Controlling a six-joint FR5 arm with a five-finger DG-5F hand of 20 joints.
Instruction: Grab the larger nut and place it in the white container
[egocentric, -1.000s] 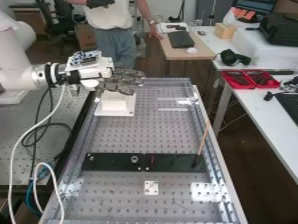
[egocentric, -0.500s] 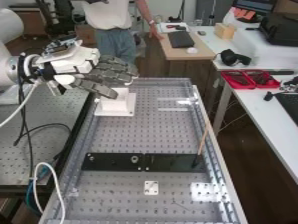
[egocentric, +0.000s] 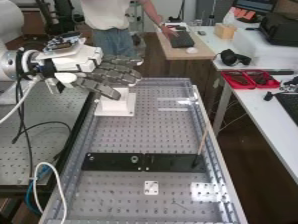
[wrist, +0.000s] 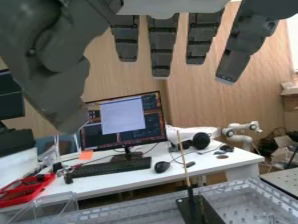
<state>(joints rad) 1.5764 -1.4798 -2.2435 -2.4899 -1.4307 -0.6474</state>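
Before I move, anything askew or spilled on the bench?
Just the stick on the black bar: it looks tilted in both views, though perspective may exaggerate that. The container sits upright; I see nothing spilled or damaged.

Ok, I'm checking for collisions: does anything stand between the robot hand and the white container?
Nothing visible does: in the high view, the robot hand partly overlaps the top of the white container.

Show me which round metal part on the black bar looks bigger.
The bearing, near the middle of the bar; the smaller nut, by one end, looks tinier.
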